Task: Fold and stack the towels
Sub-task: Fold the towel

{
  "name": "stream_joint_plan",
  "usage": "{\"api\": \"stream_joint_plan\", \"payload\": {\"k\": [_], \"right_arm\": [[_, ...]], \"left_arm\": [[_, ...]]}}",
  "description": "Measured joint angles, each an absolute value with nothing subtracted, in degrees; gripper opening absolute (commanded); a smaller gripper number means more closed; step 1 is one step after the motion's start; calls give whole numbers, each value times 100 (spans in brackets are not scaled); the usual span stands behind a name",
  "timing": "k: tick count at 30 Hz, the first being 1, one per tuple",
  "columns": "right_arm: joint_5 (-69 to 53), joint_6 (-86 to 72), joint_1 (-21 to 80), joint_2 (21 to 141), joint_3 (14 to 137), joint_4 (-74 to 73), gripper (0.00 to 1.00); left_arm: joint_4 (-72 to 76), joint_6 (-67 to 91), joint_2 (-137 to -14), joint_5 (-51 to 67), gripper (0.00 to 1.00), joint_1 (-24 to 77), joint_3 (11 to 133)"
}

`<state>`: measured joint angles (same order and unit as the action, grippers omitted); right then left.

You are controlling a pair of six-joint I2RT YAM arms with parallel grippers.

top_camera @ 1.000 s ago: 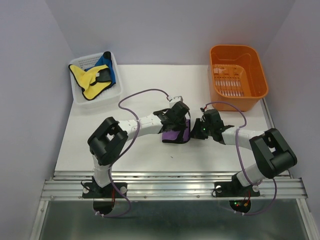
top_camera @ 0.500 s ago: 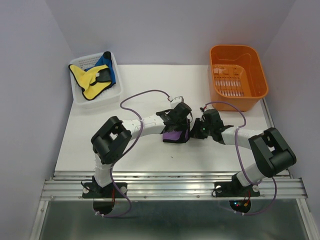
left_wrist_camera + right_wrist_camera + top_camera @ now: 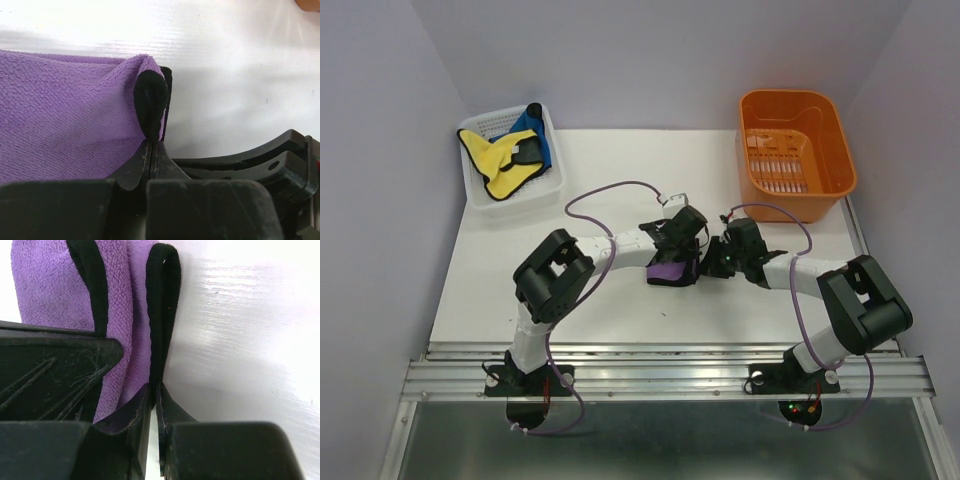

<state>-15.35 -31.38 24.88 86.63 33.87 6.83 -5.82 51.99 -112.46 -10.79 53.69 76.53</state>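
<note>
Both left pincer, right pincer pinching purple towel.

White arm tubes, chunky black joint housings, looping purple cables, dusty matte-black pincer fingers.

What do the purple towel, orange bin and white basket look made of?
The purple towel looks like soft microfibre or terry cloth: matte, fine looped nap, dark sewn edging. The orange bin is likely moulded plastic: smooth, faintly glossy walls and a slotted floor. The white basket is probably plastic too, with perforated mesh walls, though it is too small to be sure.
</note>
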Motion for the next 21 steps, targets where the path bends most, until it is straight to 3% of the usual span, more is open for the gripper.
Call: {"api": "stream_joint_plan", "payload": {"k": [4,10,14,21], "right_arm": [[-1538,-3135,2488,8663,3387,685,15],[-1535,-3138,2488,8665,3391,676,17],[-1496,-3148,2486,8661,3406,633,18],[-1129,-3155,2488,8320,3463,80,31]], "left_arm": [[-600,5201,-11266,-1070,34,5376,7734],[-591,5164,-11266,-1033,45,5457,7782],[-626,5144,-11262,-1070,47,5487,7782],[-725,4998,-10901,-1041,61,5500,7780]]}}
